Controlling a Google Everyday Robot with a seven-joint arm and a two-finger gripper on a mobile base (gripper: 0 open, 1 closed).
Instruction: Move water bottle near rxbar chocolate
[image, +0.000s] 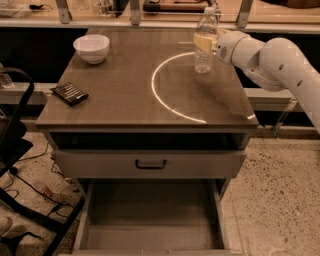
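The water bottle (205, 42) is a clear ribbed plastic bottle with a white cap. It stands upright at the back right of the table. My gripper (204, 41) comes in from the right and its pale fingers are closed around the bottle's middle. The rxbar chocolate (69, 93) is a flat black wrapper with pale text. It lies near the table's left edge, far from the bottle.
A white bowl (91, 48) sits at the back left of the brown table (130, 100). A bright ring of light marks the tabletop right of centre. Below, a closed drawer (150, 163) sits above an open bottom drawer (150, 220). A black chair frame (20, 165) stands at the left.
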